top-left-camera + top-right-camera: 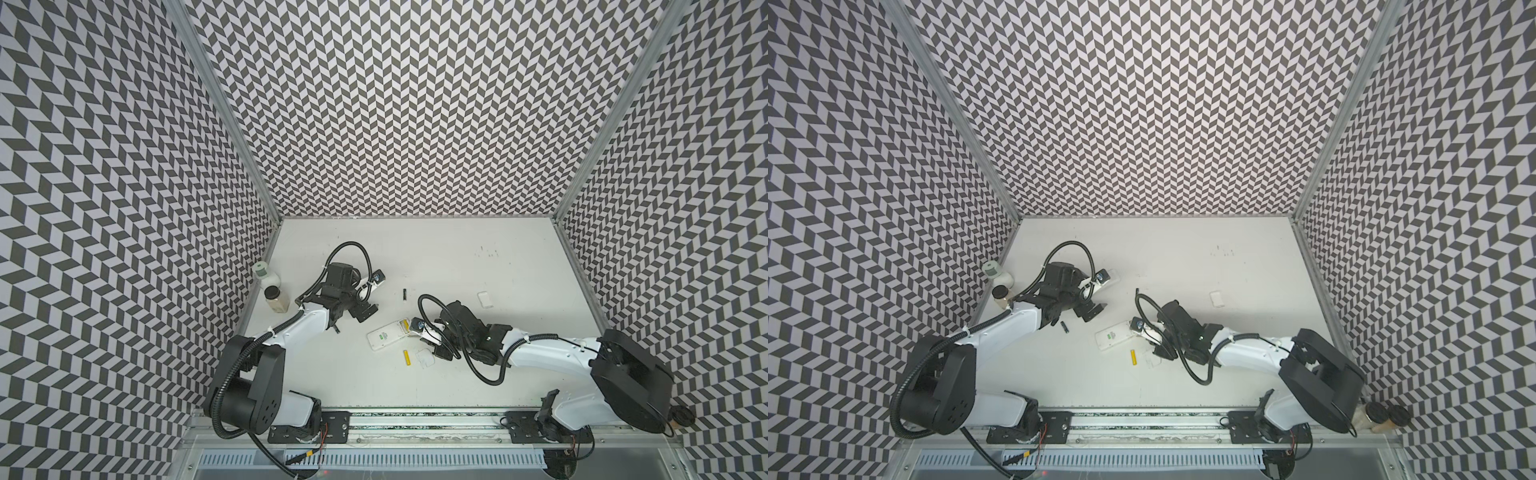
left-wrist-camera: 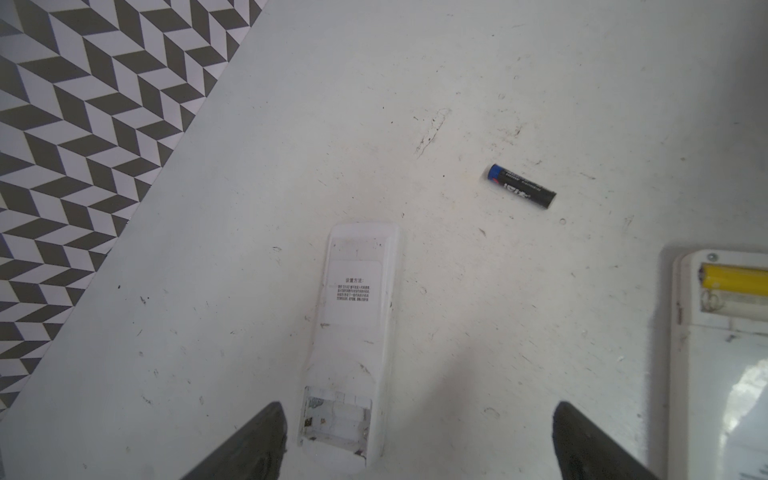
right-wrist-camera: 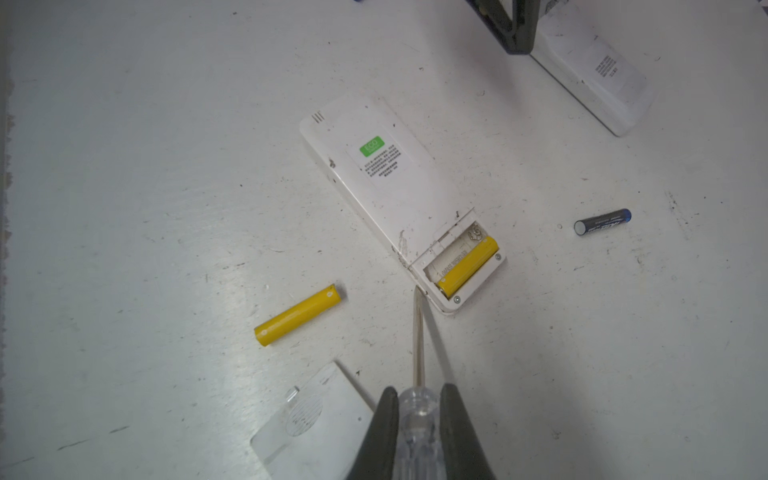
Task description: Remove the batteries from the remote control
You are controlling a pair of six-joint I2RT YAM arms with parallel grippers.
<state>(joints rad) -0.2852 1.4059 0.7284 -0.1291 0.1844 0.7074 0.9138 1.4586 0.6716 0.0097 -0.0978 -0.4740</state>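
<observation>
The right end effector (image 3: 419, 392) gripped the clear handle of a screwdriver (image 3: 417, 345), its tip at the open compartment of the remote (image 3: 386, 183), which held a yellow battery (image 3: 469, 266), while a loose yellow battery (image 3: 299, 316) and a black battery (image 3: 602, 221) lay on the bench (image 3: 124, 166) and the left end effector (image 2: 417, 409) stood wide above a second remote (image 2: 357, 316).

White arms (image 1: 301, 328), black joints
Ribbed black cables (image 1: 352, 244) loop behind the left claw (image 2: 417, 405) and right claw (image 3: 419, 388); fingers (image 2: 249, 449) dark, tapered.
</observation>
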